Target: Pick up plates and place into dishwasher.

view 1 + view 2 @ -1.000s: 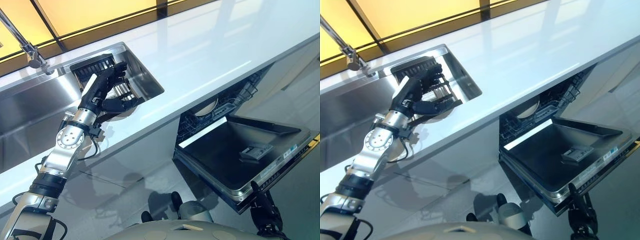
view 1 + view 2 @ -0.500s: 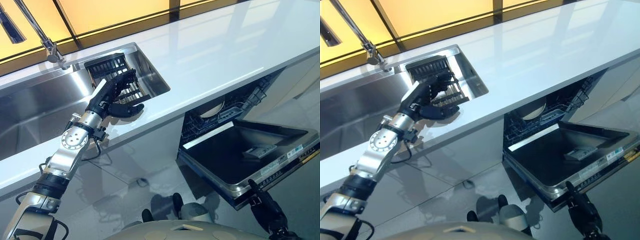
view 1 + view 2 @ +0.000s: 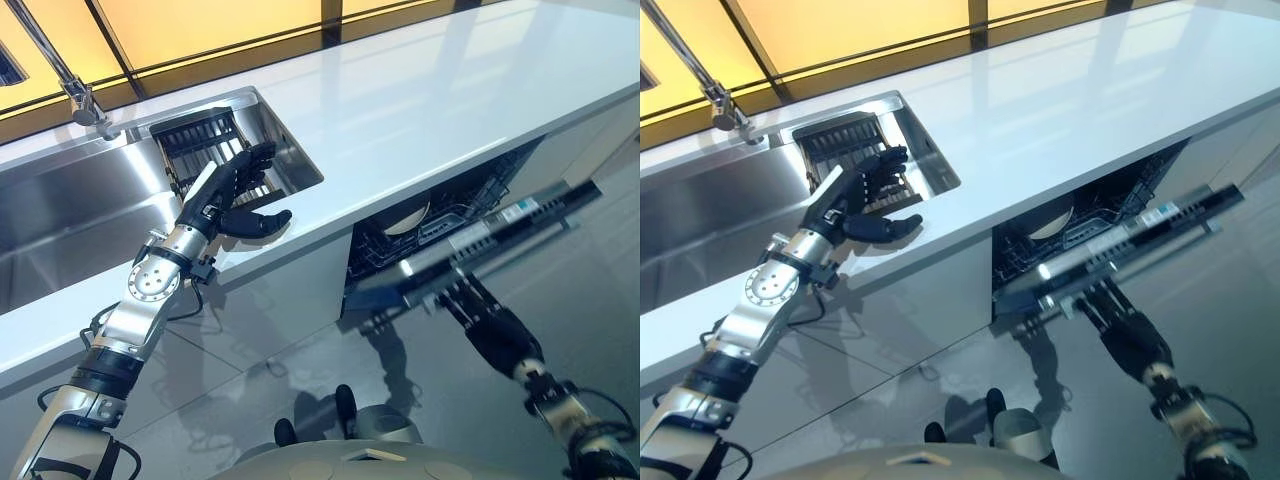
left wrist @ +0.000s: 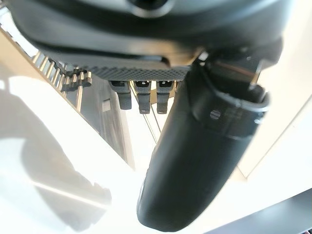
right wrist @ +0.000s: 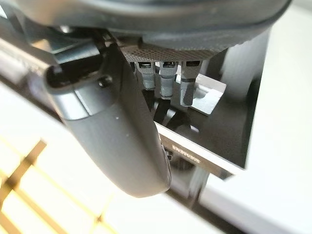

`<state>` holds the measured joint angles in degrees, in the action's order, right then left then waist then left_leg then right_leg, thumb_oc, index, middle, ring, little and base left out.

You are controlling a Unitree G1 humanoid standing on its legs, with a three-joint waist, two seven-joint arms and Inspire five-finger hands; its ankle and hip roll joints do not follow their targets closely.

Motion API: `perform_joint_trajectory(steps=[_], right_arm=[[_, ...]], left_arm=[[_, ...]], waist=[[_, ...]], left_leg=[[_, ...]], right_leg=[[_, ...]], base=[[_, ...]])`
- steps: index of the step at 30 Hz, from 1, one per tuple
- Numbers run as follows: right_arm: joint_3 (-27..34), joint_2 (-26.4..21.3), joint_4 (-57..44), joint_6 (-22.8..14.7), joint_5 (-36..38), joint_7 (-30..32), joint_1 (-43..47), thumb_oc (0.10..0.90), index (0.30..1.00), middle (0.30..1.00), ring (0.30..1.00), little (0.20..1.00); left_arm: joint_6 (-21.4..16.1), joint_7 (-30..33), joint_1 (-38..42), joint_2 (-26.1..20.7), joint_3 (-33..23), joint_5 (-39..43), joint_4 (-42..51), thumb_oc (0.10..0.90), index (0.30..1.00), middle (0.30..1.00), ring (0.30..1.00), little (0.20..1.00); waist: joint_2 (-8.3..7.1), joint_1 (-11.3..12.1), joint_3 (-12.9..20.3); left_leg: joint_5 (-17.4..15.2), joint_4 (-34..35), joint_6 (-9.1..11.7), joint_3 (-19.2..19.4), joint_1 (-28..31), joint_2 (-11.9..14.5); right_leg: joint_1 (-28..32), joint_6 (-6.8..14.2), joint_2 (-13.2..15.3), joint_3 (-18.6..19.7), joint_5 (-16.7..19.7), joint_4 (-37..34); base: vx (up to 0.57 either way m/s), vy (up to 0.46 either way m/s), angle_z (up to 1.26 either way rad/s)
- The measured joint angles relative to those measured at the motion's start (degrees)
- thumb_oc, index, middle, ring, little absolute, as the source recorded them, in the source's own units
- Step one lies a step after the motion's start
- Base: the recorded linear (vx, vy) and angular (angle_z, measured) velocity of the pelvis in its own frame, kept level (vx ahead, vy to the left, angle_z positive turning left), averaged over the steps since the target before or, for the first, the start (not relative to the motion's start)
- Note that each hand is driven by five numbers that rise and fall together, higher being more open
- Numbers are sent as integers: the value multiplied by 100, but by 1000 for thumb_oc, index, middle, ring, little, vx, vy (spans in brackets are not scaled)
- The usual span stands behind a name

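Observation:
A white plate (image 3: 405,219) stands in the lower rack of the dishwasher (image 3: 1080,215) under the counter. The dishwasher door (image 3: 500,232) is half raised and blurred. My right hand (image 3: 482,316) is under the door's front part, fingers straight against it; its thumb (image 5: 117,131) sticks out in the right wrist view. Over the white counter edge at the sink's right corner hovers my left hand (image 3: 232,192), open with fingers spread, holding nothing. Its thumb (image 4: 195,161) shows large in the left wrist view.
A black dish rack (image 3: 200,140) sits in the steel sink (image 3: 60,215), with a tap (image 3: 78,98) behind it. The long white counter (image 3: 430,100) runs to the right above the dishwasher. Grey glossy floor (image 3: 300,370) lies below.
The dishwasher door has swung up from lying flat to half raised, with my right hand now under it. My left hand stays near the sink corner. The camera shifted slightly.

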<state>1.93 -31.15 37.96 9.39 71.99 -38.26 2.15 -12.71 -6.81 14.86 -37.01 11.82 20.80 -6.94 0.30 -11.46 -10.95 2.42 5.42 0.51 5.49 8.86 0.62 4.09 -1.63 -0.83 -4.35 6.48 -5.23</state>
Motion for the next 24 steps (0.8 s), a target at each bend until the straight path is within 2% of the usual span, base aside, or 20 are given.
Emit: perform_joint_trajectory(steps=[3, 10, 12, 15, 16, 17, 18, 22, 24], right_arm=[[-317, 155, -373, -38, -5, -595, 488, 800, 900, 900, 900, 900], [-326, 292, -153, -59, -150, -733, 578, 800, 900, 900, 900, 900], [-293, 282, -114, -70, -317, -725, 584, 800, 900, 900, 900, 900], [-287, 251, 44, -75, -1045, -727, 590, 800, 900, 900, 900, 900], [-287, 251, 44, -75, -1045, -727, 590, 800, 900, 900, 900, 900], [-309, 135, 200, -115, -1944, -733, 497, 800, 900, 900, 900, 900], [-360, 70, 281, -119, -2141, -716, 471, 800, 900, 900, 900, 900], [-776, -499, 316, -191, -4270, -972, 53, 800, 900, 900, 900, 900], [-951, -676, 224, -192, -4877, -1221, -102, 800, 900, 900, 900, 900]], left_arm=[[-8, 50, 225, 2, 122, 1, -97, 800, 900, 900, 900, 900], [-123, 93, 265, -4, 165, 12, -165, 800, 900, 900, 900, 900], [-130, 93, 268, -4, 171, 15, -173, 800, 900, 900, 900, 900], [-131, 93, 269, -6, 172, 49, -181, 800, 900, 900, 900, 900], [-131, 93, 269, -6, 172, 49, -181, 800, 900, 900, 900, 900], [-133, 95, 269, -6, 186, 51, -176, 800, 900, 900, 900, 900], [-133, 104, 268, -7, 186, 52, -176, 800, 900, 900, 900, 900], [-137, 171, 264, -12, 186, 50, -171, 800, 900, 900, 900, 900], [-137, 196, 262, -14, 185, 49, -164, 800, 900, 900, 900, 900]], waist=[[62, 186, 6], [127, 327, 2], [128, 350, 2], [130, 373, 2], [130, 373, 2], [129, 361, 2], [129, 367, 1], [106, 314, -12], [100, 316, -16]], left_leg=[[44, -1, 17, -76, -14, 15], [89, -1, -5, -143, -39, -14], [88, -1, -5, -138, -39, -13], [73, 0, -20, -138, -40, -12], [73, 0, -20, -138, -40, -12], [72, 0, -21, -133, -40, -13], [71, 0, -22, -131, -41, -13], [70, 0, -26, -116, -40, -13], [68, 0, -26, -114, -40, -11]], right_leg=[[23, -11, -1, -114, -7, 0], [43, -28, 31, -149, 2, 0], [44, -13, 31, -159, -9, 0], [50, -13, 32, -159, -10, 1], [50, -13, 32, -159, -10, 1], [46, -12, 35, -158, -10, 0], [47, -12, 35, -159, -11, 1], [40, -2, 35, -152, -18, 0], [41, -1, 34, -152, -19, 0]], base=[[22, 21, 17], [8, 15, 8], [7, 18, 4], [0, 0, 0], [0, 0, 0], [0, 0, 0], [0, 0, 0], [0, 0, 0], [0, 0, 0]])
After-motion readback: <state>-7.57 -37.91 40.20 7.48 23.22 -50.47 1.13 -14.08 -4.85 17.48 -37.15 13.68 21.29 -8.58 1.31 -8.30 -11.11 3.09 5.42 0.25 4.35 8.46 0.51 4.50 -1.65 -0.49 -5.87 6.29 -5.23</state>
